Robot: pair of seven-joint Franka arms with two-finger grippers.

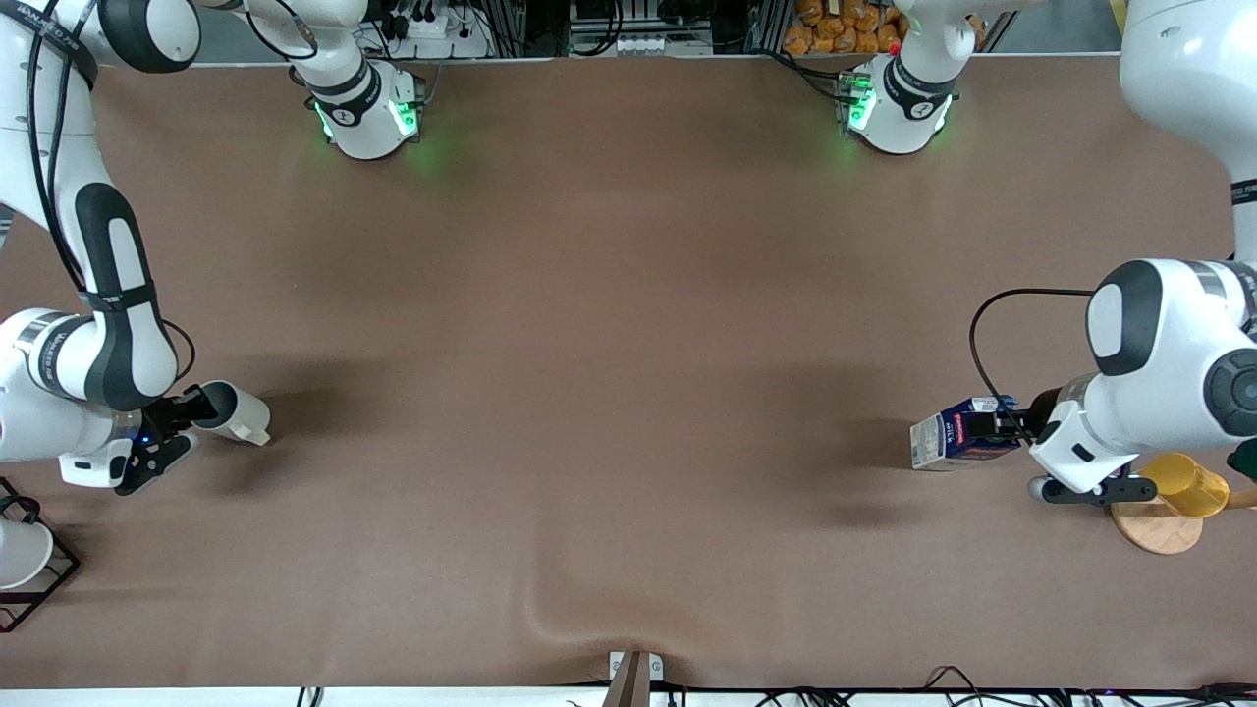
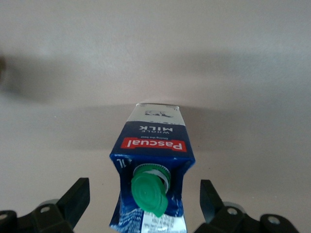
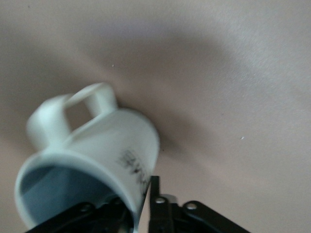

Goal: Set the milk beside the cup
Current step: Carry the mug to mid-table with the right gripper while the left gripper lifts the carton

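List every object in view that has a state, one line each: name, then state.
milk: cap on, on the desk below the open left gripper.
cup: tilted on its side, wall pinched by the right gripper.
yellow cup: on a wooden disc, untouched.
white cup: on a black wire rack, partly out of frame.

This is a robotics lab. Two white arm bases [image 1: 368, 113] with green status lights are bolted along one edge of a desk [image 1: 609, 324] covered in plain brown sheeting. Past that edge stand aluminium framing and a power strip [image 1: 432, 25], and loose black cables [image 1: 982, 678] trail along the edge nearest the front camera.
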